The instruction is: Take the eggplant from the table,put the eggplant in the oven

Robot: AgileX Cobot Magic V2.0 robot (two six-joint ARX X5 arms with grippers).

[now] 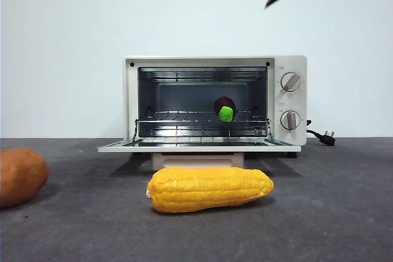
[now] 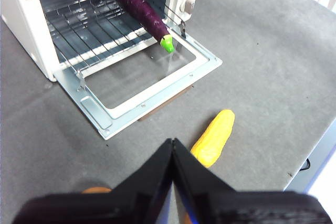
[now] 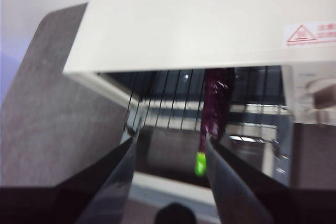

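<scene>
At the left edge of the front view a potato point(image 1: 21, 176) sits on the table point(image 1: 344, 213), partly cut off by the frame, with bare grey surface between it and the corn point(image 1: 210, 189). The corn lies crosswise just ahead of the oven point(image 1: 215, 99), close to the lip of the dropped door point(image 1: 199, 146), so the way straight in from the front is narrowed there. To the right of the corn the table is bare up to the power plug point(image 1: 325, 138) lying beside the oven's knob side.

The eggplant point(image 1: 225, 108) lies on the wire rack point(image 1: 184, 116) inside the oven, on the knob side of the chamber. Its long axis runs front to back; the green stem cap points out toward the door opening, sticking out past the rack's front edge, over the open door.

The left gripper point(image 2: 172, 142) hangs over the table well in front of the oven, above the corn and potato, jaws pressed together on nothing. The right gripper point(image 3: 170, 142) is high above the oven's roof, seen as dark tips at the top of the front view, its jaws spread apart and empty.
</scene>
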